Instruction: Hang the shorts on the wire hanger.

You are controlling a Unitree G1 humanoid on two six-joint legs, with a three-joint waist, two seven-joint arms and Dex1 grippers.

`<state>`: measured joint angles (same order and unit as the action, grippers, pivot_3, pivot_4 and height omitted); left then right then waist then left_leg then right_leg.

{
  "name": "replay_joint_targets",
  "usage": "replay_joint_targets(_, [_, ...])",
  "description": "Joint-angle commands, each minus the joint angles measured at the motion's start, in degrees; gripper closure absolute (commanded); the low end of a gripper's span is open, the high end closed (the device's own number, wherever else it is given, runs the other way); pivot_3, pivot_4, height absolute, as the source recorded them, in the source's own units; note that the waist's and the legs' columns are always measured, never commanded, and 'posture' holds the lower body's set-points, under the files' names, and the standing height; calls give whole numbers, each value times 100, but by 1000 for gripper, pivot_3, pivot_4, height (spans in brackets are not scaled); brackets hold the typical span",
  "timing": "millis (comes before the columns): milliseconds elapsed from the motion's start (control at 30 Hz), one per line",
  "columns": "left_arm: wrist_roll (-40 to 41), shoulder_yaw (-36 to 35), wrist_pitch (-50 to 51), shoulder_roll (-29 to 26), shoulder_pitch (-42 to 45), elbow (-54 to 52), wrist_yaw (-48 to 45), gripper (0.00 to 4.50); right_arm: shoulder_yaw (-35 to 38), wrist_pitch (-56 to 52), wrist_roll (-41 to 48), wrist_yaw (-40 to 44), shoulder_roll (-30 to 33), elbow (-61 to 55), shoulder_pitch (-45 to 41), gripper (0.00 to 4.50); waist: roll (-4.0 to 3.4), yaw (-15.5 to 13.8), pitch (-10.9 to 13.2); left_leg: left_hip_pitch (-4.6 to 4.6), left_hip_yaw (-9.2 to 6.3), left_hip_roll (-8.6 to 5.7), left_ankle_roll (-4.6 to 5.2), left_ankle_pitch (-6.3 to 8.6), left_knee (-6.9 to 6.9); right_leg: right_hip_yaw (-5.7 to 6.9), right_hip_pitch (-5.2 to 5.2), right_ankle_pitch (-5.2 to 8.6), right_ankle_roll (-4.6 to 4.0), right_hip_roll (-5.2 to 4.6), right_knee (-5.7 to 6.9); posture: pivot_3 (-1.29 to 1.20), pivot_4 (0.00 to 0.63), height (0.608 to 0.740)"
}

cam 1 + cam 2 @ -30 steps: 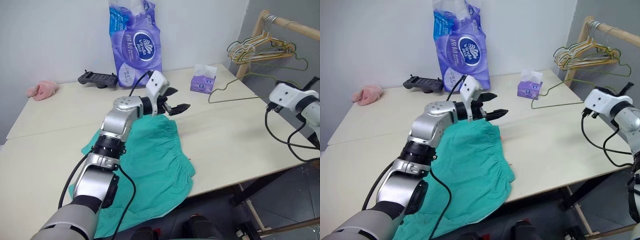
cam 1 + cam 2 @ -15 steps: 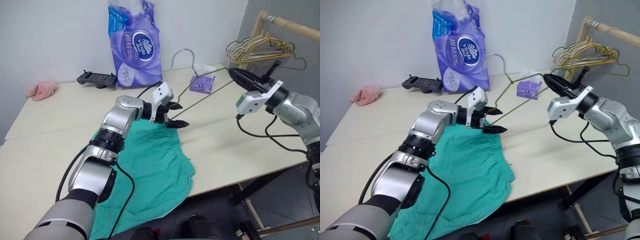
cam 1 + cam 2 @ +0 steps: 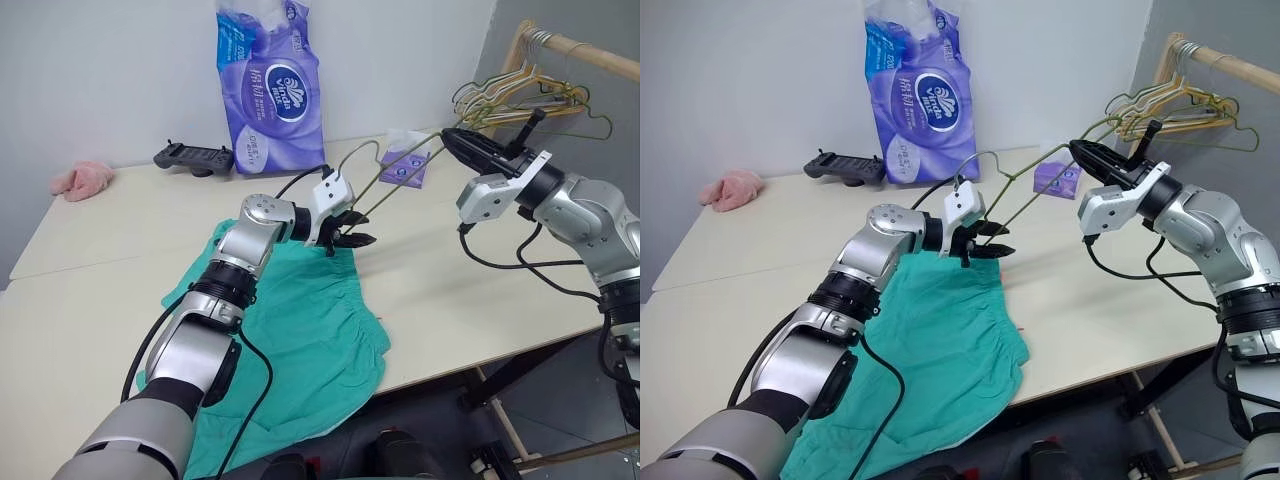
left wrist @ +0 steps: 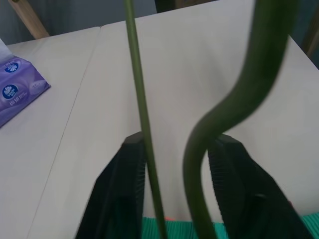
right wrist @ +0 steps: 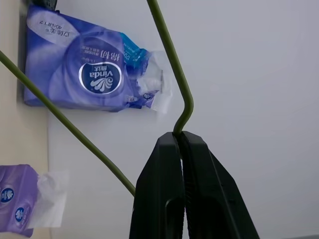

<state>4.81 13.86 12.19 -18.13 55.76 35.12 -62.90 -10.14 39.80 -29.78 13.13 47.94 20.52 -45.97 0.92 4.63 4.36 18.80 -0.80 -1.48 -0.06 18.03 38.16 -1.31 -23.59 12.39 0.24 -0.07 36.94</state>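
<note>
So the right gripper has its two black fingers pressed together on one corner of the wire hanger, holding it up in the air above the far right part of the table. The hanger slants down across toward the left gripper, and its curved hook sits right at that gripper. In the left wrist view the wire passes between the left fingers, which stand a little apart around it; I can't tell if they actually squeeze it.

The shorts are teal-green and lie flat on the table, spread from about the middle to the near edge, with some fabric hanging over that edge. The gathered waistband end is just under the left gripper.

As for containers: a purple tissue box at the far right of the table with a white tissue sticking out the top, and a big purple Vinda paper pack standing against the wall, its top torn open.

A black game controller lies beside that pack, and a small pink fluffy cloth at the far left corner. A bunch of pale hangers hangs on a wooden rail off to the right.
</note>
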Motion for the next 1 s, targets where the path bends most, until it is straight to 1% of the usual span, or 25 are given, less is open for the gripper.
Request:
replay_joint_targets(33, [33,-177,-87,4,181,-38,83,3664,156,-76,47,42,59,-25,-43,4500,0,0,0,0,0,0,0,0,0,0,0,0,0,0,0,-65,29,740])
replay_joint_targets(100, [38,-190,-65,11,178,-59,85,4272,152,-97,85,111,57,-41,-13,4500,0,-1,0,0,-1,0,0,0,0,1,0,0,0,0,0,-66,30,740])
replay_joint_targets(133, [35,-196,-66,15,180,-54,89,4480,146,-112,95,146,57,-49,-3,4500,0,-2,0,0,-1,0,0,0,0,1,0,0,0,0,0,-66,32,740])
replay_joint_targets(200, [-2,-198,-100,21,185,-27,141,4480,141,-243,217,332,41,-77,55,4500,0,3,0,0,0,0,0,0,0,0,0,0,0,0,0,-68,31,740])
replay_joint_targets(300, [-168,-187,-179,44,263,151,456,4480,119,-645,693,940,-47,-202,233,4500,1,3,0,-1,-2,1,0,0,0,2,0,0,0,1,0,-70,33,740])
replay_joint_targets(367, [-297,-137,-325,15,251,217,556,4480,150,-1234,1347,1609,-138,-459,442,4500,2,4,0,-1,-2,2,0,0,0,2,0,0,0,1,0,-82,38,740])
replay_joint_targets(400, [-383,-105,-438,-4,239,262,605,4500,142,-1420,1535,1878,-126,-605,524,3996,3,4,0,-1,-3,2,0,0,0,3,1,0,0,1,-1,-82,38,740])
replay_joint_targets(433, [-499,-53,-577,-38,219,309,648,4500,158,-1570,1677,2075,-104,-778,601,3811,3,2,1,0,-3,2,0,0,1,3,1,0,0,0,0,-85,37,740])
replay_joint_targets(600, [-938,-12,-1098,-141,300,792,1098,4500,342,-2420,2237,2902,111,-1684,982,2065,3,-5,1,1,-11,4,1,0,1,13,0,0,0,-3,0,-91,41,740])
replay_joint_targets(700, [-1087,-12,-1375,-215,317,977,1242,4500,490,-2646,2313,3075,265,-2066,1237,998,3,-13,1,2,-15,4,1,1,1,19,0,1,2,-4,-1,-97,39,740])
replay_joint_targets(767, [-1349,131,-1756,-366,298,1046,1346,4500,572,-2856,2394,3236,367,-2301,1392,302,5,-9,2,2,-15,4,1,1,0,20,0,1,2,-4,-1,-100,39,740])
replay_joint_targets(800, [-1514,213,-1963,-445,293,1077,1428,4500,585,-2993,2435,3330,406,-2407,1438,23,5,-7,2,2,-15,4,1,1,0,20,0,1,2,-4,-2,-100,37,740])
replay_joint_targets(900, [-1851,382,-2417,-603,284,1105,1606,4500,583,-3336,2482,3484,404,-2590,1437,23,5,-7,2,1,-15,5,0,0,0,20,0,1,2,-4,0,-101,35,740])
replay_joint_targets(1000, [-2000,457,-2750,-693,208,950,1655,4500,428,-3522,2258,3481,307,-2539,1266,23,5,-17,2,1,-16,5,0,0,1,23,0,1,2,-5,-1,-101,35,740])
